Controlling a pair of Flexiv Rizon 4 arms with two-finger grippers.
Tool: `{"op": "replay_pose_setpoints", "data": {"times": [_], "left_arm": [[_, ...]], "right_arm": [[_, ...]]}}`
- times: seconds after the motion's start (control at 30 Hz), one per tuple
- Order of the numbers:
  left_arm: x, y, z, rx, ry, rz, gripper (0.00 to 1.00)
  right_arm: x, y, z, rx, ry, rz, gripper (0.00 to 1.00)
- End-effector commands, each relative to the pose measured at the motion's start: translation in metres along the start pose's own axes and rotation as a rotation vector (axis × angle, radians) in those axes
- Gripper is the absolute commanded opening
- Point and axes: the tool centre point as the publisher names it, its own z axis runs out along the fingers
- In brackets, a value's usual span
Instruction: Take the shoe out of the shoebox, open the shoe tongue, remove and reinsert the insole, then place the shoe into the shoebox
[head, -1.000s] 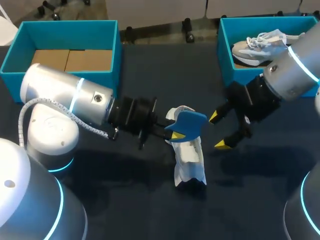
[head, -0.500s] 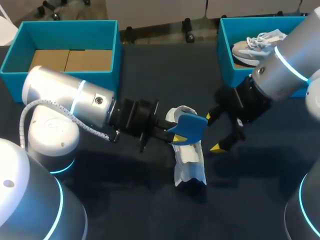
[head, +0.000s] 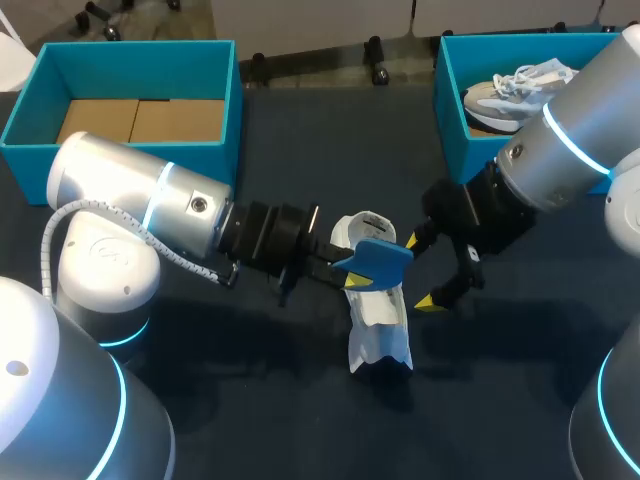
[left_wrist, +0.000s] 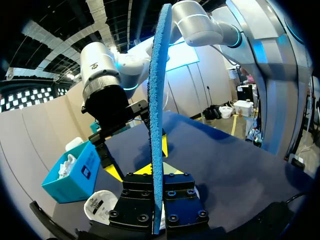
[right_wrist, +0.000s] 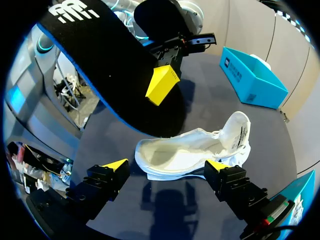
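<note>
A white shoe (head: 378, 322) lies on the dark table mid-view, its opening facing the right gripper in the right wrist view (right_wrist: 190, 150). My left gripper (head: 352, 275) is shut on a blue insole (head: 381, 261) and holds it above the shoe; in its own view the insole (left_wrist: 156, 115) stands on edge between the fingers (left_wrist: 158, 169). My right gripper (head: 423, 270) is open just right of the insole and shoe, holding nothing. In its own view (right_wrist: 167, 167) its fingers straddle the shoe from a distance, with the insole's dark underside (right_wrist: 100, 55) ahead.
A blue shoebox (head: 448, 110) at the back right holds a second shoe (head: 510, 88). Another blue box (head: 130, 58) with a cardboard floor stands at the back left. Bare table lies in front of the shoe.
The right gripper has moved left and a little down, closer to the insole and shoe. The left gripper and insole have shifted only slightly.
</note>
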Motion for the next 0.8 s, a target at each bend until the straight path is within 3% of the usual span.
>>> {"op": "replay_pose_setpoints", "data": {"times": [0.03, 0.37, 0.8], "left_arm": [[0.001, 0.002, 0.001, 0.007, -0.003, 0.004, 0.00], [0.005, 0.006, 0.003, 0.021, -0.004, 0.007, 0.00], [0.006, 0.014, 0.010, 0.043, -0.009, 0.007, 0.00]], "right_arm": [[0.001, 0.000, 0.001, 0.001, -0.002, 0.000, 1.00], [0.009, -0.006, 0.004, 0.060, -0.044, -0.026, 1.00], [0.010, -0.011, 0.005, 0.036, -0.035, -0.044, 1.00]]}}
